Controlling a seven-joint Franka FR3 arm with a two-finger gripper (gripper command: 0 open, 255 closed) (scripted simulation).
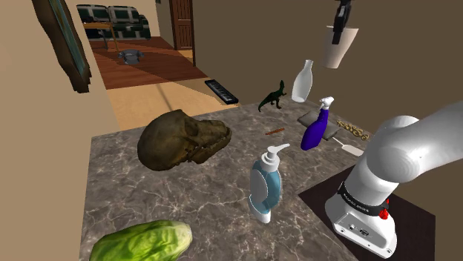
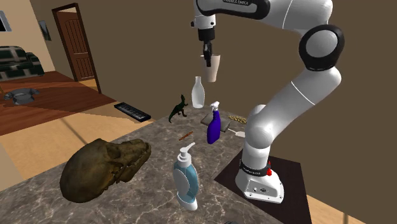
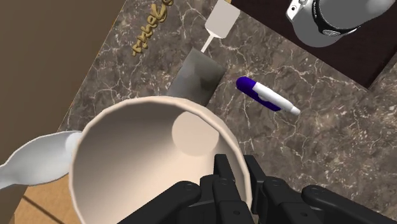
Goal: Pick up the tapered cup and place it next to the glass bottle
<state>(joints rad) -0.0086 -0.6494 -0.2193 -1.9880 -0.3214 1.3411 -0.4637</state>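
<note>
The tapered cup (image 1: 340, 46) (image 2: 212, 69) is beige and hangs high in the air, clear of the table. My gripper (image 1: 341, 26) (image 2: 206, 58) (image 3: 238, 168) is shut on its rim, one finger inside the wall and one outside. Looking down through the wrist view, the cup's open mouth (image 3: 153, 159) faces the camera. The white glass bottle (image 1: 302, 80) (image 2: 198, 93) stands upright on the marble table below the cup, near the far edge. Its body (image 3: 32, 159) shows just beside the cup.
A purple spray bottle (image 1: 317, 126) (image 3: 264, 95) stands near a grey pad (image 1: 315, 117), a white spatula (image 3: 219, 22) and a gold chain (image 1: 355, 131). A green toy dinosaur (image 1: 271, 96), a brown skull (image 1: 182, 139), a blue soap dispenser (image 1: 267, 182) and a lettuce (image 1: 141, 241) fill the rest of the table.
</note>
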